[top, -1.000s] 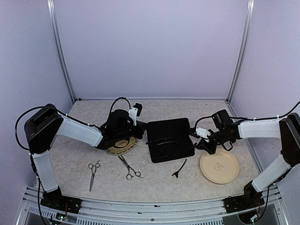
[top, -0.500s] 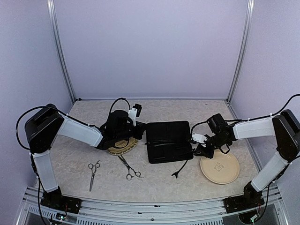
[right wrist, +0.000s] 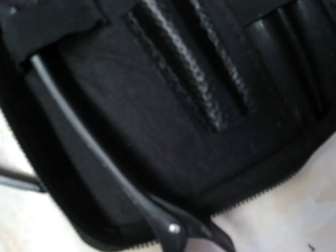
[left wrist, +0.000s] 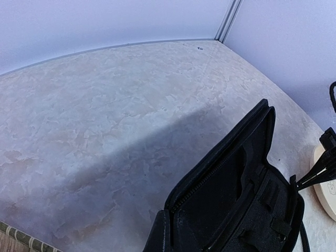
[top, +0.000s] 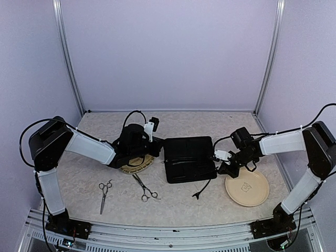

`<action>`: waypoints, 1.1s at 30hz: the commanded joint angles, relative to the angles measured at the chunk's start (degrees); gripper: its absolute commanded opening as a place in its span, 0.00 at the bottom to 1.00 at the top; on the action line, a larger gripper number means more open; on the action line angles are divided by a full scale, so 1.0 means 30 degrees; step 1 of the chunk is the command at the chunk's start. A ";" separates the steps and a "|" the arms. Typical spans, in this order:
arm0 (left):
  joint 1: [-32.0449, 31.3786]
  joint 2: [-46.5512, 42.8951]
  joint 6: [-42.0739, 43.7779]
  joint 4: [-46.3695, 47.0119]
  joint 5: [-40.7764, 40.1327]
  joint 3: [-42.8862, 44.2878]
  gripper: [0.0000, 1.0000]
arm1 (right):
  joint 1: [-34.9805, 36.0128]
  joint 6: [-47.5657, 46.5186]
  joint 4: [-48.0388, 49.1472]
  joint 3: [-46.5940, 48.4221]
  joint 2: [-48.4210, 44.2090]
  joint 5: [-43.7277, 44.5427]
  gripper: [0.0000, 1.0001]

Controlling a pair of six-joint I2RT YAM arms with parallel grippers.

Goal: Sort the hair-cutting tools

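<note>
Two pairs of silver scissors (top: 105, 192) (top: 145, 190) lie on the table's near left. A black zip case (top: 189, 157) lies open in the middle. My left gripper (top: 156, 143) is shut at the case's left edge (left wrist: 164, 235), and its fingers show at the bottom of the wrist view. My right gripper (top: 220, 160) is shut on a black hair clip (right wrist: 170, 229) at the case's right edge. The clip's long prong (right wrist: 89, 147) reaches over the case's lining (right wrist: 157, 105). A second black hair clip (top: 200, 189) lies on the table just in front of the case.
A woven bamboo tray (top: 137, 164) sits under my left arm, left of the case. A beige round plate (top: 247, 188) rests at the near right, under my right wrist. Lilac walls close in the back and both sides.
My right gripper has moved down and slightly nearer, bringing the clip over the case's right edge. The case has shifted a little toward the near side. The left arm has barely moved.
</note>
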 commanded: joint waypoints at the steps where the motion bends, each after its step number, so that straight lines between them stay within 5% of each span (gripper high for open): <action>1: 0.0075 0.0037 -0.0172 0.1193 0.0363 0.0084 0.00 | 0.0224 0.0077 -0.0432 0.0265 0.0522 0.0501 0.00; 33: -0.0067 -0.0343 -0.0522 0.1807 0.0056 -0.0408 0.00 | 0.0464 0.1030 -0.1807 0.2439 0.1785 -0.2981 0.00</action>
